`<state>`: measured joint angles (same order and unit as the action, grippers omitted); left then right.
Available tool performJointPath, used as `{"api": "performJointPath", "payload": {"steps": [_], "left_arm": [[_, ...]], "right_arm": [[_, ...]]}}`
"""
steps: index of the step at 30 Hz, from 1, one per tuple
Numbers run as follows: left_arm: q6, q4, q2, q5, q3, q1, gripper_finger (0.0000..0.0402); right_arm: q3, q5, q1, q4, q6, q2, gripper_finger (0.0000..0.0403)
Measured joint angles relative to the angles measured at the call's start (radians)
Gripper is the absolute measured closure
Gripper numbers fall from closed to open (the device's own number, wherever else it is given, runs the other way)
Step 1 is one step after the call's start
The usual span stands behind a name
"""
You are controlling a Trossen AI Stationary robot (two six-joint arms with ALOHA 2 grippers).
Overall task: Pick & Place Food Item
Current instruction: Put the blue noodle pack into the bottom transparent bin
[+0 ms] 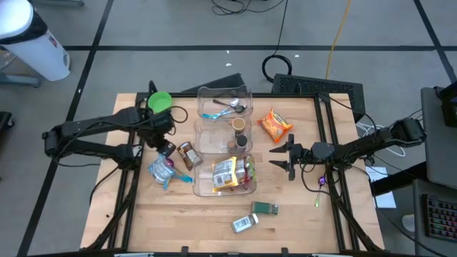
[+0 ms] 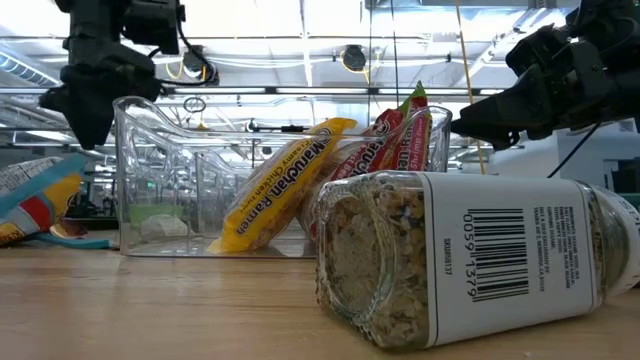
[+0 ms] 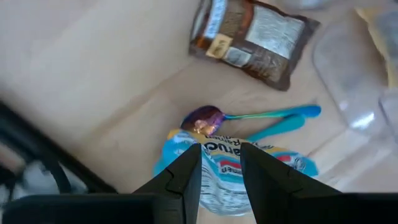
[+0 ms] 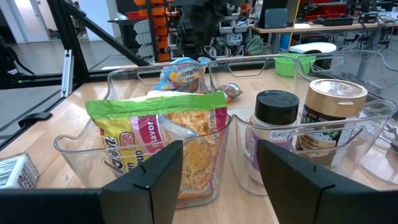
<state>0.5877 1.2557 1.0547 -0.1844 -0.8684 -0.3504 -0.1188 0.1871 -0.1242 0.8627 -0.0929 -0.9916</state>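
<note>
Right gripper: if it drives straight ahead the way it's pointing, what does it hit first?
Most likely the clear bin holding the ramen packets: it sits dead ahead of the right gripper, whose jaws stand open. The wrist view shows nothing between them, though depth there is hard to judge.

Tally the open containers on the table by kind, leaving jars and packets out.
Clear bins: 3
Green bowl: 1
Total: 4

Left arm: reached in from the left side, left tool (image 1: 166, 148) angled downward, fingers (image 3: 186, 177) narrowly parted. Right arm: extended level, right tool (image 1: 288, 158) fingers spread apart.
</note>
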Motion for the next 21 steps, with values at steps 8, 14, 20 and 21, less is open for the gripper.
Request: {"api": "performJointPath", "payload": {"steps": [8,14,20,21], "left_arm": [[0.109,0.054,0.043,0.001,0.000,0.000,0.0286],[-0.106,0.060,0.051,-0.011,0.000,0.000,0.0286],[-0.406,0.021,0.051,0.103,0.000,0.000,0.0286],[-0.439,0.023,0.051,0.110,0.000,0.000,0.0286]], "right_arm": [[0.000,0.000,0.000,0.000,0.000,0.000,0.0204],[0.000,0.000,0.000,0.000,0.000,0.000,0.0204],[0.000,0.000,0.000,0.000,0.000,0.000,0.0204],[0.000,0.000,0.000,0.000,0.000,0.000,0.0204]]}}
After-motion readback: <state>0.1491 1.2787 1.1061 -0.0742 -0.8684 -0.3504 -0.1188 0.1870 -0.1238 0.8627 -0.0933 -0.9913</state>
